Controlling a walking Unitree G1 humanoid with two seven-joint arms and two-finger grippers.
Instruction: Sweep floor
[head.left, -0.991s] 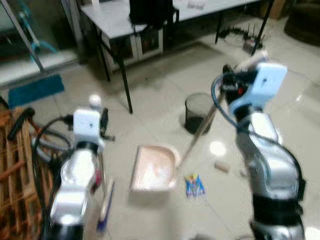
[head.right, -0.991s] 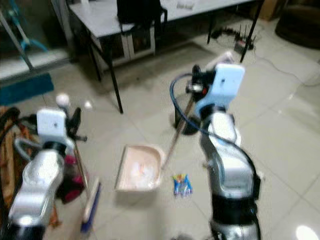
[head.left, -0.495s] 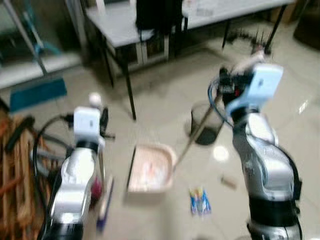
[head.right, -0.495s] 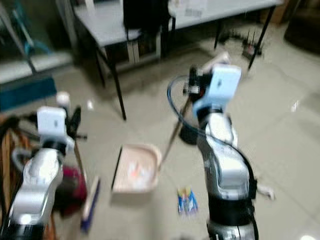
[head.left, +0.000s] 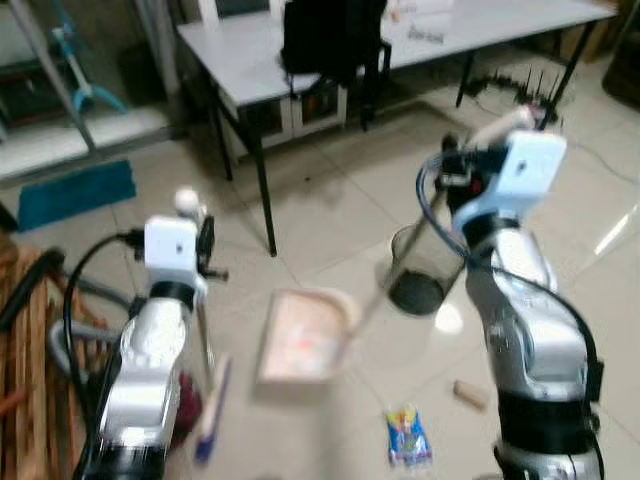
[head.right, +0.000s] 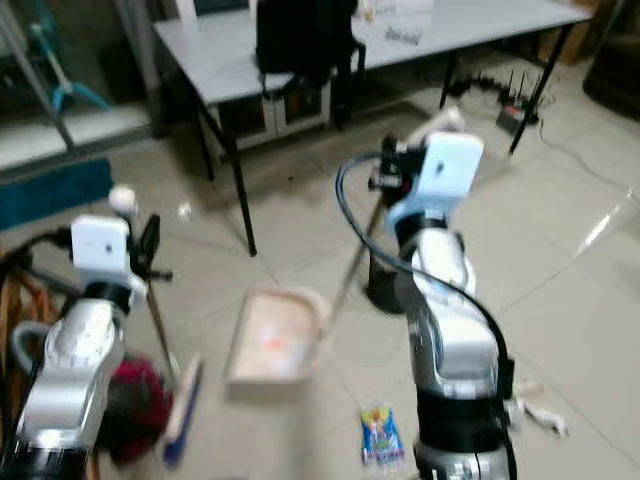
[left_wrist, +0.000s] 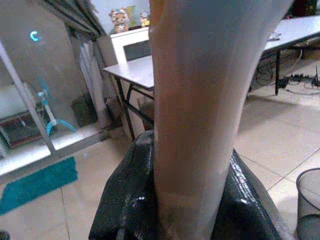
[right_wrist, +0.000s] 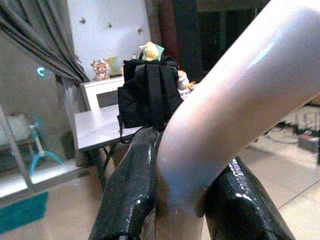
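My left gripper (left_wrist: 192, 220) clamps the broom (head.left: 207, 400), my right gripper (right_wrist: 182, 200) clamps the dustpan handle (head.left: 400, 265), dustpan (head.left: 300, 338) held off the floor; blue wrapper (head.left: 408, 438) and small cylinder (head.left: 469, 392) lie unswept

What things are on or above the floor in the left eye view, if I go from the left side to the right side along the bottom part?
broom head → pink dustpan → blue snack packet → black wire bin → small beige cylinder
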